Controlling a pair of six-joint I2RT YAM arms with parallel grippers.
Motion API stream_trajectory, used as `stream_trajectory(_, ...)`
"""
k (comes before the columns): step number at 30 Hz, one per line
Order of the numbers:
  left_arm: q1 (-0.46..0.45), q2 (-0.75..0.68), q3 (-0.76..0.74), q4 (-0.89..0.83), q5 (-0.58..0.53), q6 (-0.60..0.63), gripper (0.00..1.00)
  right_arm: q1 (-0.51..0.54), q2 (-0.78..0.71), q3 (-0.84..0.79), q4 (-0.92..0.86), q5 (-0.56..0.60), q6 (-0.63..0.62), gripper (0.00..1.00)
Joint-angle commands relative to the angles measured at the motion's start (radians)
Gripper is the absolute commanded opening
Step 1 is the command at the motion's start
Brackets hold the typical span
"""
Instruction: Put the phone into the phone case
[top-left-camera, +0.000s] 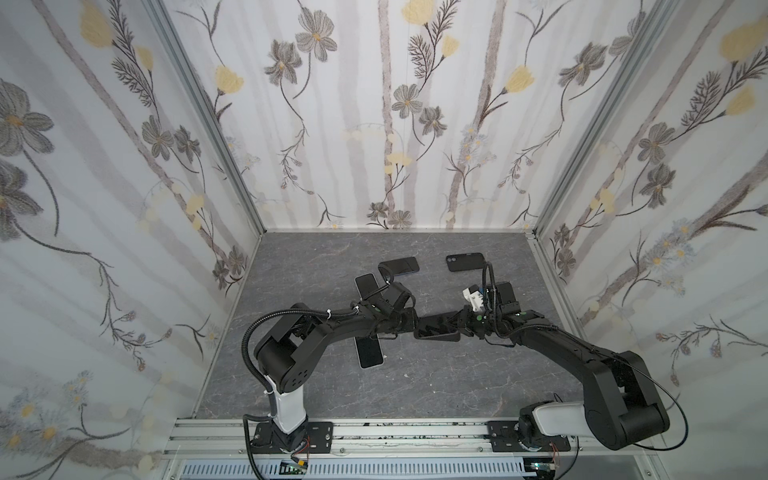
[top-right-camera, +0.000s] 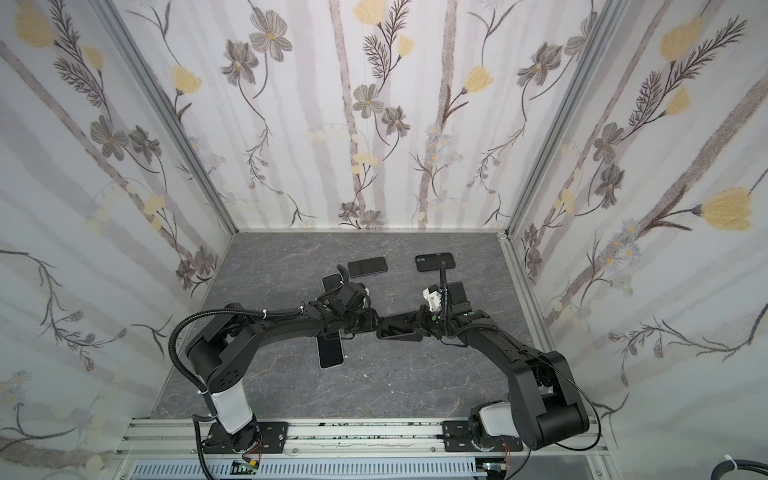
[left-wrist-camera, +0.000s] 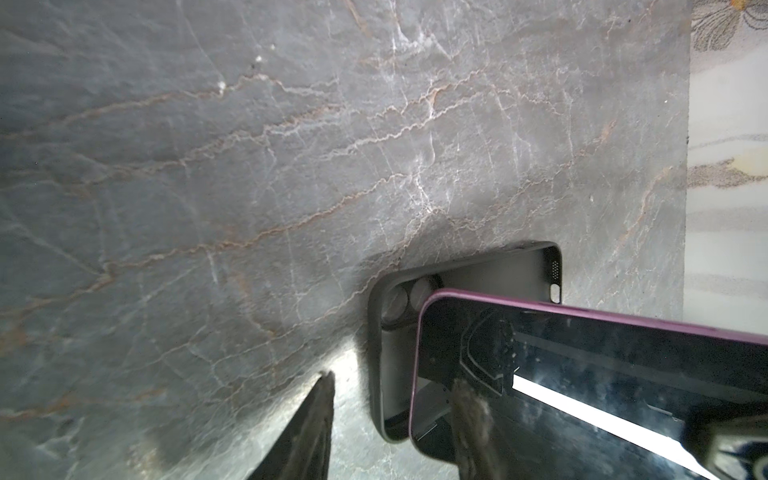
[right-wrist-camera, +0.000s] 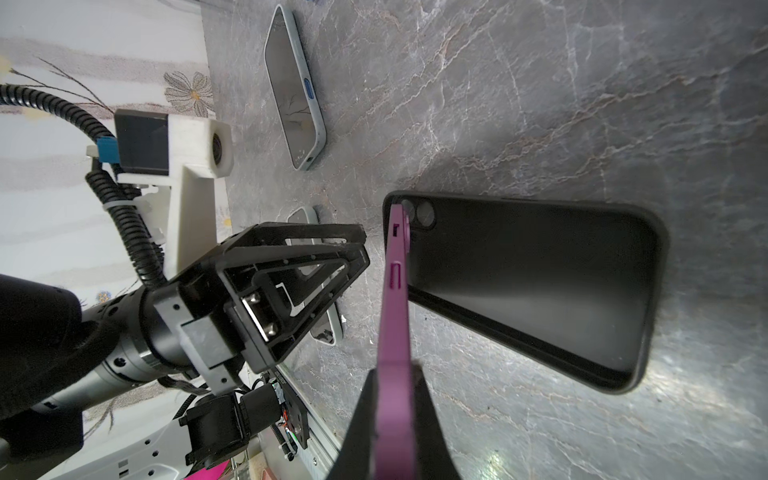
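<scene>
right pincer (right-wrist-camera: 397, 370) gripping phone (right-wrist-camera: 397, 291) — tilted, over case (right-wrist-camera: 540, 282)

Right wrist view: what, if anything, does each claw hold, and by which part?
Right claw pinches the purple phone across its faces, at the end away from the case. Left claw holds nothing.

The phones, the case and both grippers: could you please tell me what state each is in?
purple phone: tilted, one end at the case's camera-hole corner, not seated.
black case: flat on the table, open side up.
right gripper: shut on the purple phone's edge.
left gripper: open, close beside the purple phone.
light-cased phone: flat, screen up, untouched.
</scene>
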Motion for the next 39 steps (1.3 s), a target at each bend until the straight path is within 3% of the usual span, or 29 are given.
stream_trajectory(1, 0.001, -0.003, -0.01, 0.03, -0.004, -0.027, 0.45, 0.002, 0.011, 0.013, 0.043, -0.043, -0.013, 0.0)
stream_trajectory(17, 0.001, 0.034, -0.002, 0.031, 0.023, -0.036, 0.44, -0.001, 0.074, 0.054, 0.01, -0.067, -0.067, 0.0)
stream_trajectory(39, -0.002, 0.016, -0.09, 0.11, 0.073, -0.114, 0.39, -0.005, 0.127, -0.018, 0.054, -0.098, -0.088, 0.0)
